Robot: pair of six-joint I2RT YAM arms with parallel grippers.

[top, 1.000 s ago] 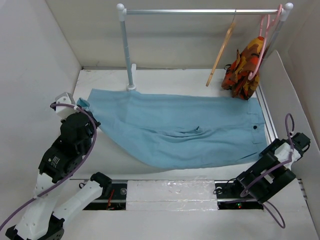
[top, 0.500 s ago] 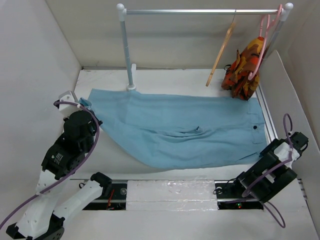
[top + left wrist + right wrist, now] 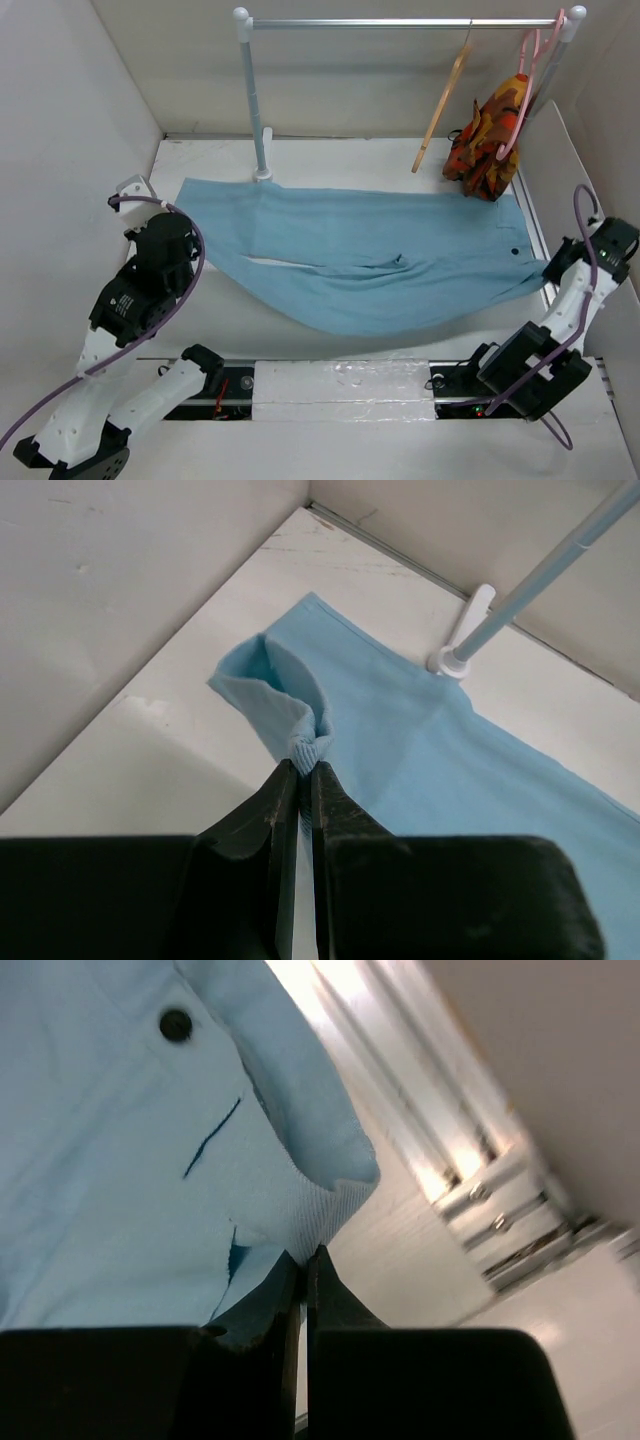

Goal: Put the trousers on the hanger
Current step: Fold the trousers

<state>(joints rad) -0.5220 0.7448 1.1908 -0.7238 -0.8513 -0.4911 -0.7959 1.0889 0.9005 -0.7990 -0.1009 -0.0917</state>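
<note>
the trousers [image 3: 370, 250] lie spread on the table [image 3: 235, 320] in front of the rack [image 3: 400, 22], cuffs toward its post [image 3: 256, 110], waist toward the other end. the hanger [image 3: 443, 105] hangs from the rack near that far end, well apart from the cloth and untouched, with a patterned garment [image 3: 487, 135] just beside it.

the left gripper [image 3: 303, 765] has its jaws pinched nearly together on a bunched cuff corner. the right gripper [image 3: 303, 1255] is nipped tight on the waistband edge, near the button [image 3: 176, 1025]. so i'd say this is the pick-up step: both ends are held and the middle sags on the table.

next, i reckon, both ends need to rise together and travel toward the rack, with even tension so those thin pinches don't slip, and the cloth folded enough to pass over the hanger.

from above the hanger shows nearly edge-on, so i can't tell whether it has a lower bar. how much fabric sits inside either pair of jaws is hidden by the fingers, and the right wrist view is blurred beyond the cloth.
</note>
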